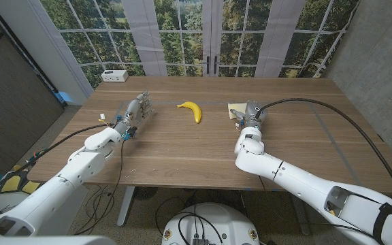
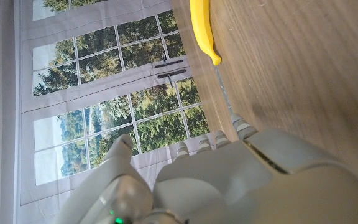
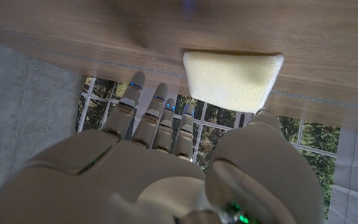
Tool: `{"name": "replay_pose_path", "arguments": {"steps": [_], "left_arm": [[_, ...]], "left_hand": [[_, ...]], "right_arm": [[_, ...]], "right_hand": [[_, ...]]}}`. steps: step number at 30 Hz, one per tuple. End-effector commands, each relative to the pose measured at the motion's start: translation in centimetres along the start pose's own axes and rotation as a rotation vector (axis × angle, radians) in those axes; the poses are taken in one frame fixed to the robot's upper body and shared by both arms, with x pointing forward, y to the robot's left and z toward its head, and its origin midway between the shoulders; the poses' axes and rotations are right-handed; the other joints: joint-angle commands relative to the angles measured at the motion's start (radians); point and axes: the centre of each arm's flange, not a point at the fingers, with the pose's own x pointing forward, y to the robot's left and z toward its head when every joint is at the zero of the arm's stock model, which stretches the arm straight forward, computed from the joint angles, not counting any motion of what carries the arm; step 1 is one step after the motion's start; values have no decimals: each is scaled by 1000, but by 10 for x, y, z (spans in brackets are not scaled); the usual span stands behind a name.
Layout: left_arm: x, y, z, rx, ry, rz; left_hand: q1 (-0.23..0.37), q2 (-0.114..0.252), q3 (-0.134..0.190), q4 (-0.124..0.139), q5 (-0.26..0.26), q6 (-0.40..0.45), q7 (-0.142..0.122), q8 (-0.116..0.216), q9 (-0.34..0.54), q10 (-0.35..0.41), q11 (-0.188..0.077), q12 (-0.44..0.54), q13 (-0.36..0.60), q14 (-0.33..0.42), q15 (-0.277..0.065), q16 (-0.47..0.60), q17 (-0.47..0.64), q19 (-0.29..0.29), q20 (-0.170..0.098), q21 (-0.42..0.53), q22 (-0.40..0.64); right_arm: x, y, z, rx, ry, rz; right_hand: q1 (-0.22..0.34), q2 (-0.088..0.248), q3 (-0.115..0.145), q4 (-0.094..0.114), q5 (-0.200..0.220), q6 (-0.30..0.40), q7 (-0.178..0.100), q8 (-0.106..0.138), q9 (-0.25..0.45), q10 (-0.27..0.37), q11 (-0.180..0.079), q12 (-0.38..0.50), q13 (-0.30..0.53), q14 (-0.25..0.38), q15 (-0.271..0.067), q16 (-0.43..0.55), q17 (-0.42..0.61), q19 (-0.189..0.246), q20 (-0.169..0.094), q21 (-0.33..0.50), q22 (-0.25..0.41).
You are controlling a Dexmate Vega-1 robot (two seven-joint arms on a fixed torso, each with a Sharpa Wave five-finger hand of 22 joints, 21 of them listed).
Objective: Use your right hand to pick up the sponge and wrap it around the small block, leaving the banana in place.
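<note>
A pale yellow sponge (image 1: 235,107) lies on the wooden table (image 1: 182,153) right of centre; in the right wrist view the sponge (image 3: 232,78) sits just past my thumb. My right hand (image 1: 251,116) stands right beside it, covering its near side, and holds nothing. In its wrist view my right hand (image 3: 166,168) has partly bent fingers. The yellow banana (image 1: 190,111) lies left of the sponge, at the table's middle. My left hand (image 1: 137,111) stands further left with fingers spread, empty. A tiny pale object (image 1: 103,117), possibly the small block, sits left of that hand.
A white box (image 1: 115,75) stands at the table's back left corner. Windows run behind the table. The left wrist view catches the banana (image 2: 203,30) on the wood beyond my left hand (image 2: 204,180). A cable trails over the table's right side (image 1: 332,112).
</note>
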Motion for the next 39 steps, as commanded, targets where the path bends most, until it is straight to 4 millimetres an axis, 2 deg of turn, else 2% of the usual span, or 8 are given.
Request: {"name": "replay_pose_path", "arguments": {"steps": [1,13,19,24,25,31,36,39], "left_arm": [[-1,3,4,3,-8,11],[-6,6,1,0,0,23],[-7,7,-1,-1,4,27],[-7,7,-3,-6,5,26],[-7,8,-4,-8,4,23],[-9,9,-5,-9,5,31],[-10,10,-5,-12,0,37],[-11,11,-6,-14,1,39]], "left_hand": [[1,5,0,-3,1,-116,-6,3,2,-49,-1,4,6,-3,-3,0,4,2,11,-2,5],[0,5,0,-3,2,-117,-7,3,2,-51,-5,4,6,-4,-3,0,4,1,11,-3,5],[0,5,0,-3,2,-118,-6,3,2,-55,0,2,6,-5,-4,-1,4,2,11,-2,5],[0,5,0,-3,2,-119,-5,3,2,-53,3,3,6,-5,-4,-1,4,1,11,-3,5],[1,6,0,-3,2,-119,-5,2,2,-54,-7,3,6,-5,-4,-1,4,1,11,-3,5],[1,6,1,-4,2,-119,-5,3,2,-55,4,3,6,-5,-4,-1,4,0,11,-3,5],[1,6,1,-4,1,-119,-5,3,2,-56,0,2,6,-5,-3,-1,4,1,11,-3,5],[1,6,1,-4,1,-119,-5,3,2,-57,-1,2,6,-6,-2,-1,4,0,11,-3,5]], "right_arm": [[10,10,4,-66,51,51],[18,18,19,-43,61,80],[21,20,25,-19,59,66],[25,20,29,7,68,39],[26,19,29,7,68,35],[30,21,34,21,84,13],[36,26,37,-16,99,16],[38,29,38,-50,104,21]], "right_hand": [[-5,-11,-14,1,-2,-18,2,-6,4,-15,1,-4,4,-8,0,-3,4,-6,1,-2,3],[-19,-19,-27,6,-3,2,12,5,4,1,11,5,4,-1,6,6,5,-4,4,-2,3],[-12,1,-21,6,1,40,7,17,3,22,9,14,4,18,1,16,6,4,-1,1,3],[13,16,-13,-3,6,74,5,26,3,63,1,29,3,50,-12,26,1,18,-7,5,3],[19,17,-12,-5,7,82,4,28,2,69,3,31,3,52,-13,26,0,20,-11,6,3],[48,40,-1,-15,15,126,-4,36,2,106,-4,45,2,104,-26,44,-2,24,-20,7,3],[87,58,9,-30,22,185,-18,48,1,162,-28,67,6,137,-44,55,-1,24,-37,6,3],[99,53,7,-38,23,222,-22,57,1,174,-33,73,8,145,-48,57,-1,22,-41,5,4]]}}
